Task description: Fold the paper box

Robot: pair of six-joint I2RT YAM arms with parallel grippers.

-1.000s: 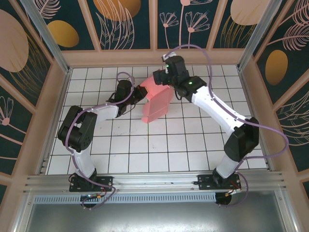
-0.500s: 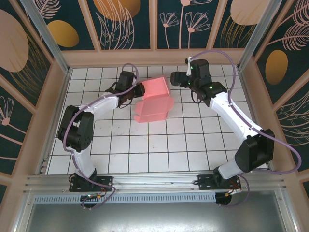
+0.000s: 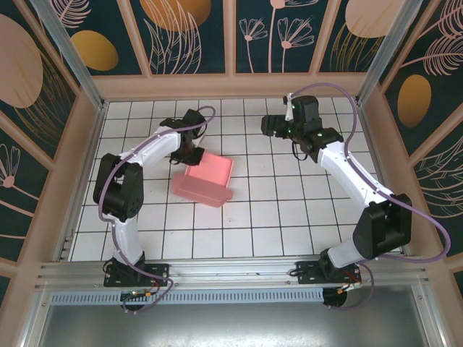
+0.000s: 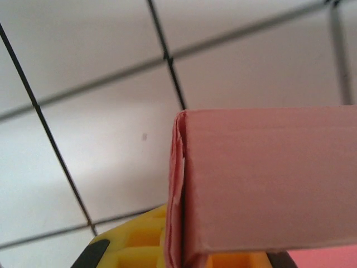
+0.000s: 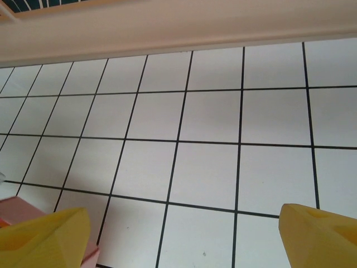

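Left of centre, the box (image 3: 206, 179) is folded up, my left gripper (image 3: 190, 155) pinched shut on its far edge. Right gripper (image 3: 269, 125) is wide open, just right of centre, well clear. I'd set the box flat before letting go.

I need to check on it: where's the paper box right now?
In the top view, the paper box is left of centre over the tiled floor, its far edge pinched by the left gripper.

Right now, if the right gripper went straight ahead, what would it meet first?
Likely the bare tiled floor; the open right gripper points just beside the paper box, though depth is unclear.
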